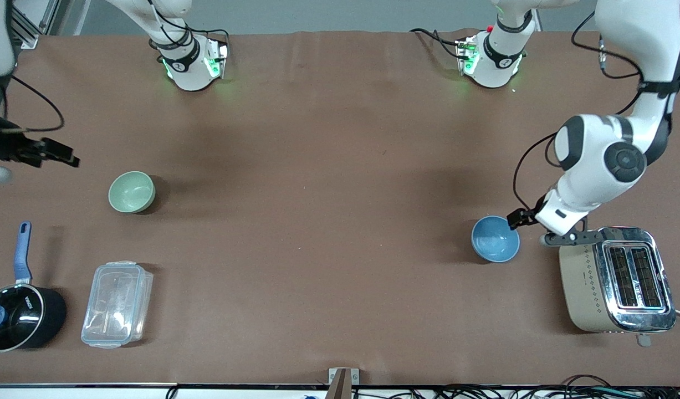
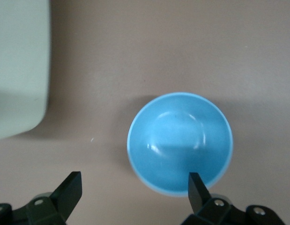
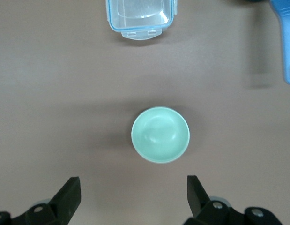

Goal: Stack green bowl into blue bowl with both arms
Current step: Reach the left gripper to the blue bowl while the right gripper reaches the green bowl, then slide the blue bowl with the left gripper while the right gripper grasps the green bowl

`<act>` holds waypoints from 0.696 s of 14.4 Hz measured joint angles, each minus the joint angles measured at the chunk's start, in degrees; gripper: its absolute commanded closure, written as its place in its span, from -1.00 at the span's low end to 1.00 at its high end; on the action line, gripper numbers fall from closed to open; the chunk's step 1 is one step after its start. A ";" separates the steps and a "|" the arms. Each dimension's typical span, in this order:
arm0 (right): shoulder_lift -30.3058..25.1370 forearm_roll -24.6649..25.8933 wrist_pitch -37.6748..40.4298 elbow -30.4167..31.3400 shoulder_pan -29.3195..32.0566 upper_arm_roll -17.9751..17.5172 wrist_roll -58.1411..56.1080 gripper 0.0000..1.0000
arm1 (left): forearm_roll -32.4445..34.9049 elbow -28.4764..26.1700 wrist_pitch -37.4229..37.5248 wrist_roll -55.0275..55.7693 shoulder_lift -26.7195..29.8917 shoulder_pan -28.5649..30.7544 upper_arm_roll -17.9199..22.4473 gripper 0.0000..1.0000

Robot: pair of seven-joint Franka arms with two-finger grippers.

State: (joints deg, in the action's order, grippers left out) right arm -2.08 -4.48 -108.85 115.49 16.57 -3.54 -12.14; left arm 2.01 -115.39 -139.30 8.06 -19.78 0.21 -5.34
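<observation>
I see the green bowl (image 1: 132, 192) sitting on the brown table (image 1: 317, 194) toward the right arm's end, with my right gripper (image 3: 133, 194) hanging above the table near it, its claw spread wide and holding nothing. The blue bowl (image 1: 495, 239) sits toward the left arm's end, just beside the toaster (image 1: 617, 280). My left gripper (image 2: 135, 192) is still well above the table near the blue bowl, claw spread wide too, not grabbing it.
</observation>
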 measured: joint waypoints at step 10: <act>16.16 -0.85 -18.16 11.07 11.03 0.34 -13.74 -0.90 | 0.00 1.43 -9.34 0.20 -10.53 0.54 -0.07 0.99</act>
State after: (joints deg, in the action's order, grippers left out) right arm 14.09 -5.32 -127.01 126.55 27.61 -3.20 -25.88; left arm 2.01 -113.96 -148.64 8.26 -30.31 0.75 -5.41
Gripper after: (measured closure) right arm 0.018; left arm 0.846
